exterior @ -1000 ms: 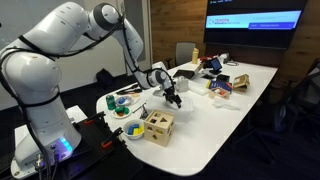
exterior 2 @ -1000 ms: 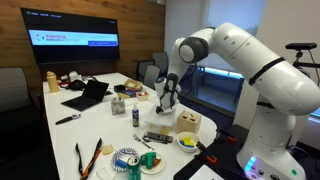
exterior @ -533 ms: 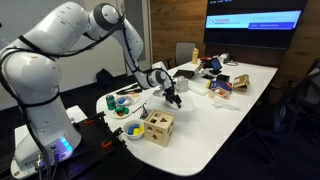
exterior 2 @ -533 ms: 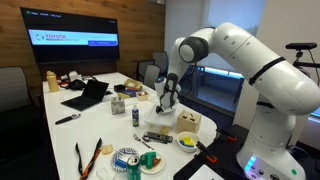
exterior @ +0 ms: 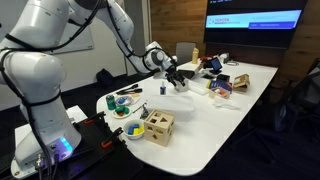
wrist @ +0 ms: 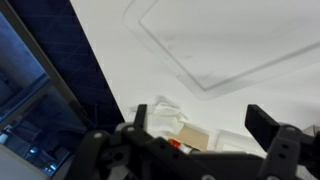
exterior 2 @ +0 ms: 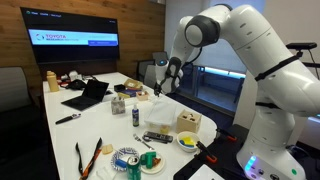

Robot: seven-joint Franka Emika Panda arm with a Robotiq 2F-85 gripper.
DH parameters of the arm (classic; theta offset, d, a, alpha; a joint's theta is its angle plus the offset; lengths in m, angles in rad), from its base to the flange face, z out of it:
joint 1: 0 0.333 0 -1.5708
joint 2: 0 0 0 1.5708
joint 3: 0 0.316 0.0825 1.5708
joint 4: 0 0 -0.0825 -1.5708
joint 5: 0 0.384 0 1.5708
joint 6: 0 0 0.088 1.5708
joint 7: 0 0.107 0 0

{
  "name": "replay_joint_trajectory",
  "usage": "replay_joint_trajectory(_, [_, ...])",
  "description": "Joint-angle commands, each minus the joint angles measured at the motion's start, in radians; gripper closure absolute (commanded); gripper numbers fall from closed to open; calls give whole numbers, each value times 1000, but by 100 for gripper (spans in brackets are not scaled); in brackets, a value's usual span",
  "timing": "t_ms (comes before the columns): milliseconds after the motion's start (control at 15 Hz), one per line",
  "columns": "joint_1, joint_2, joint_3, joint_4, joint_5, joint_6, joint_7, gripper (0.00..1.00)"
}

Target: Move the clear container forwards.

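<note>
The clear container [wrist: 230, 40] is a shallow see-through tray lying flat on the white table [wrist: 280, 95]. It fills the upper part of the wrist view. I can make it out in the exterior views. My gripper [wrist: 205, 125] is open and empty, with its two dark fingers [wrist: 268, 125] wide apart. It hangs above the table, short of the container's near corner and not touching it. In both exterior views the gripper [exterior: 174, 76] [exterior 2: 161, 87] is raised above the table's middle.
Crumpled white paper [wrist: 165, 115] and a small brown card item lie on the table beyond the fingers. A wooden shape-sorter box [exterior: 158, 125] [exterior 2: 188, 122], a bowl [exterior: 133, 131], a small bottle [exterior 2: 137, 113], a laptop [exterior 2: 88, 95] and orange scissors [exterior 2: 88, 158] stand on the table. The table edge borders dark floor [wrist: 70, 60].
The arm has risen and lifted the gripper mostly straight up from its earlier low spot near the wooden box. The gripper stays open.
</note>
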Motion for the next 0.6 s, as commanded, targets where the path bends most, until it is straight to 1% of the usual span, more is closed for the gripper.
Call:
replay_joint_trajectory(0, [157, -198, -139, -143, -22, -36, -58, 0])
replay_joint_trajectory(67, [207, -225, -189, -158, -29, -47, -59, 0])
replay_joint_trajectory(200, [254, -235, -236, -162, -27, -57, -58, 0])
replay_joint_trajectory(333, [267, -237, -239, -168, -15, -60, -59, 0])
replay_joint_trajectory(533, [250, -228, -202, -174, -4, -75, -69, 0])
